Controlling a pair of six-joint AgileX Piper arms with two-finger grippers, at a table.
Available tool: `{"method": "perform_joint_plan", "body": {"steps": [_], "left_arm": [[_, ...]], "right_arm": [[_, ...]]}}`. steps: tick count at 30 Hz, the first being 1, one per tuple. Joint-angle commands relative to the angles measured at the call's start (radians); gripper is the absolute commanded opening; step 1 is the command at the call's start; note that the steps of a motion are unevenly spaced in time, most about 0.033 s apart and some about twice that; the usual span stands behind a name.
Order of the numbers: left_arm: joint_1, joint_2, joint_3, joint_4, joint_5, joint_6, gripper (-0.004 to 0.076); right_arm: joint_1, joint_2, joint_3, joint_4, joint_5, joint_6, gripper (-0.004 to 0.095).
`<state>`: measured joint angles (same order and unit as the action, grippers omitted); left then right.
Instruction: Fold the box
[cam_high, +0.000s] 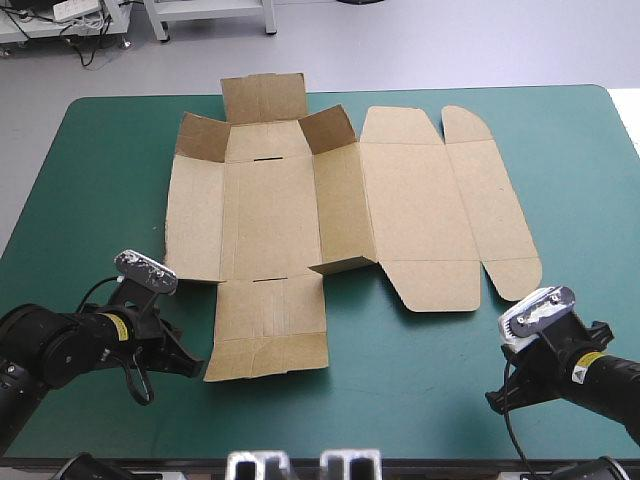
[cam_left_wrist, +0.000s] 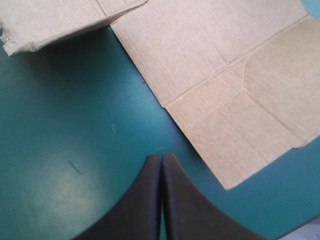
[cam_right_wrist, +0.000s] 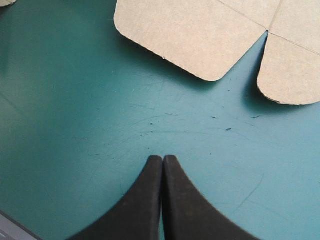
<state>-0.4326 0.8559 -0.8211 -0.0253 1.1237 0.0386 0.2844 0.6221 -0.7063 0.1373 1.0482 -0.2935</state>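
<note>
Teal-green cover spans the table, and the brown box lies at its middle. It is a cut sheet, mostly flat, with its far flaps and one long wall near the centre tilted up. Just off the sheet's near-left corner is the left gripper, black fingers pressed together and holding nothing. Near the rounded flaps at the sheet's near-right, the right gripper is likewise pressed together, over bare cover.
</note>
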Motion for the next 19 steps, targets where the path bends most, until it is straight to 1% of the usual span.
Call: {"method": "perform_joint_plan", "body": {"steps": [1,5,8,11,14,19], "left_arm": [[-0.005,-0.006,-0.025,-0.008,-0.034,-0.007,-0.001],[-0.005,-0.006,-0.025,-0.015,-0.017,-0.009,-0.001],[-0.005,-0.006,-0.025,-0.026,-0.028,-0.009,-0.001],[-0.005,-0.006,-0.025,-0.024,-0.11,-0.014,-0.001],[-0.005,0.014,-0.042,-0.024,-0.237,-0.024,-0.001],[-0.005,0.116,-0.133,0.01,-0.335,-0.022,0.0001]], "right_arm": [[0.0,0.001,-0.026,0.01,-0.047,-0.003,-0.0024],[0.0,0.001,-0.026,0.01,-0.046,-0.003,-0.0024],[0.0,0.001,-0.026,0.01,-0.047,-0.003,-0.0024],[0.0,0.001,-0.026,0.01,-0.047,-0.003,-0.0024],[0.0,0.001,-0.026,0.01,-0.047,-0.019,-0.0024],[0.0,0.001,-0.026,0.01,-0.047,-0.045,-0.0024]]}}
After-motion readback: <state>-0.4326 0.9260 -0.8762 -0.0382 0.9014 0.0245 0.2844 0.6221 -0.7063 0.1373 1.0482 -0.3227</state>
